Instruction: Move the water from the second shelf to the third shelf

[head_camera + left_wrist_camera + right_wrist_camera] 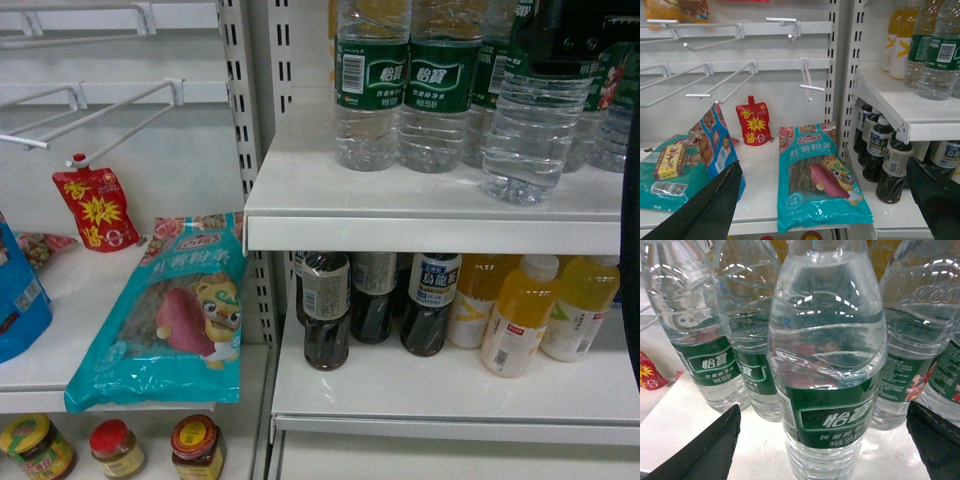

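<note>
Head view: the water (pixel 535 125) stands at the front of the upper white shelf (pixel 430 215), forward of the row of green-labelled bottles (pixel 440 90) behind it; its cap is out of view and its label is partly hidden by the dark body of the right claw (pixel 565 40) at the top right. Right wrist view: the water (pixel 827 390) fills the centre, upright, base on the shelf, between the two dark fingers (pixel 705 450) of the right claw (pixel 825 445). The fingers stand wide apart on either side of the bottle with clear gaps, not touching it, holding nothing. Left wrist view: the left claw (pixel 825 205) is spread wide and empty, its fingers (pixel 710 210) at the lower corners, facing the left bay where a teal snack bag (pixel 817 175) and a red pouch (pixel 755 120) lie on a white shelf. Lower shelf (pixel 450 395), head view: dark drink bottles (pixel 327 310) and yellow juice bottles (pixel 520 315).
</note>
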Robot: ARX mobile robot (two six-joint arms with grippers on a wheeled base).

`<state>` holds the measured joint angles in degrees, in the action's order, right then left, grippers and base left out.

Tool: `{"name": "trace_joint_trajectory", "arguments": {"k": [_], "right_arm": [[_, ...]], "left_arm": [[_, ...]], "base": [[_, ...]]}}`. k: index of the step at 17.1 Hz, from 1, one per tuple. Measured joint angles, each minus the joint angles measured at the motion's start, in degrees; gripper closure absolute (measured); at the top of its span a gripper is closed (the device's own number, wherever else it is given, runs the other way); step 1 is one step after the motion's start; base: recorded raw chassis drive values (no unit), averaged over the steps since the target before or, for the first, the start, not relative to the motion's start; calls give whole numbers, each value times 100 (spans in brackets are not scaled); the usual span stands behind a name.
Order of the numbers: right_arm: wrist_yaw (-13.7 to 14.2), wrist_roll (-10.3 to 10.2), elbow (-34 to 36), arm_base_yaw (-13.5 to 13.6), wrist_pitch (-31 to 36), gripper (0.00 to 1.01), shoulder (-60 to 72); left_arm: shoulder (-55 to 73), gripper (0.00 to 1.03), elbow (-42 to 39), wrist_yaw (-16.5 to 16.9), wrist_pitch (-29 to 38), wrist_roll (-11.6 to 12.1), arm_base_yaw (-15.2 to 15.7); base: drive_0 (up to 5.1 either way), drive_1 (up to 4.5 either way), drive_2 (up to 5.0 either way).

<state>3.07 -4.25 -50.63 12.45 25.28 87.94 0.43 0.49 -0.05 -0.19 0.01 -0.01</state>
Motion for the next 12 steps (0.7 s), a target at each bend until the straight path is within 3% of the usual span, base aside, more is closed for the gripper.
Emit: {"name": "trace_joint_trajectory", "arguments": {"k": [4, 9, 10, 11, 12], "right_arm": [[-188, -4, 505, -26, -85, 3, -625], [-588, -219, 1346, -208, -492, 3, -2157], [-55, -52, 1762, -170, 199, 11, -2549], [339, 129, 2129, -210, 396, 20, -2959], [424, 232, 2518, -361, 262, 30, -3440]], "left_arm": [[0, 5, 0, 2, 0, 0, 0], [0, 5, 0, 0, 0, -2, 0], [0, 5, 0, 2, 0, -2, 0], [0, 5, 0, 0, 0, 0, 0], [0, 5, 0, 0, -2, -2, 0]], "base": [[0, 0, 0], [0, 0, 0], [0, 0, 0], [0, 0, 0], [0, 0, 0]]}}
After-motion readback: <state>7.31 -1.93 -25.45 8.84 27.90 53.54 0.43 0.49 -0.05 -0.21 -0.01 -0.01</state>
